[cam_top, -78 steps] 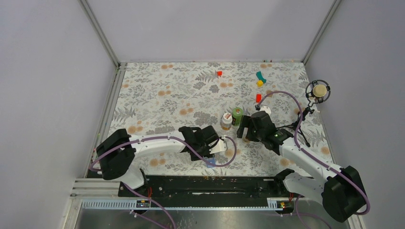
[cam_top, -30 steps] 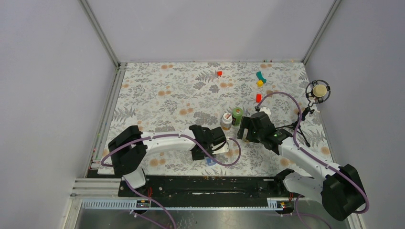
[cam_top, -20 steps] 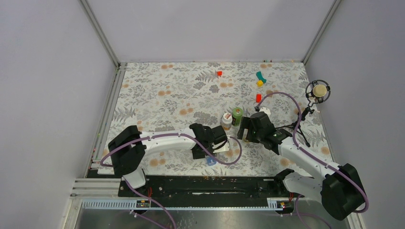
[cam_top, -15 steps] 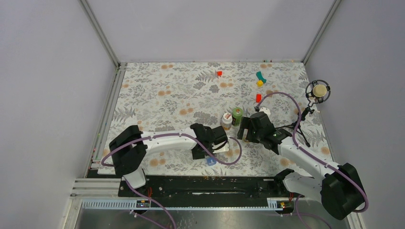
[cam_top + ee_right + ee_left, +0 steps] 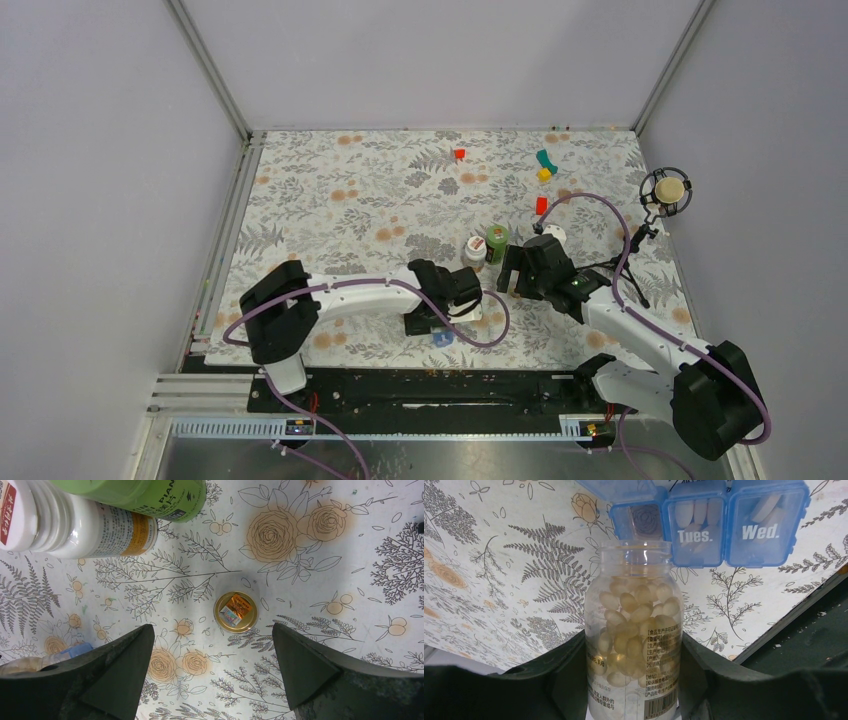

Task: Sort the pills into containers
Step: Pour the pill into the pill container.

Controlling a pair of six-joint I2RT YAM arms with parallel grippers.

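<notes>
Pill box (image 5: 704, 525) just beyond left gripper (image 5: 633, 655) clamping clear pill bottle (image 5: 634, 610), right gripper (image 5: 210, 630) spread wide.

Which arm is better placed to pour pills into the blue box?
Left. The left fingers grip the pill bottle, its mouth right at the box. The right fingers hang open over a gold cap, holding nothing.

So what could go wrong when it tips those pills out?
The bottle in the left gripper is full of pills and points at one small open slot of the pill box, so lots could spill onto the table.
The bottle's mouth is near the box and might push it away.
The open right gripper over the cap could bump the white bottle or green bottle.
</notes>
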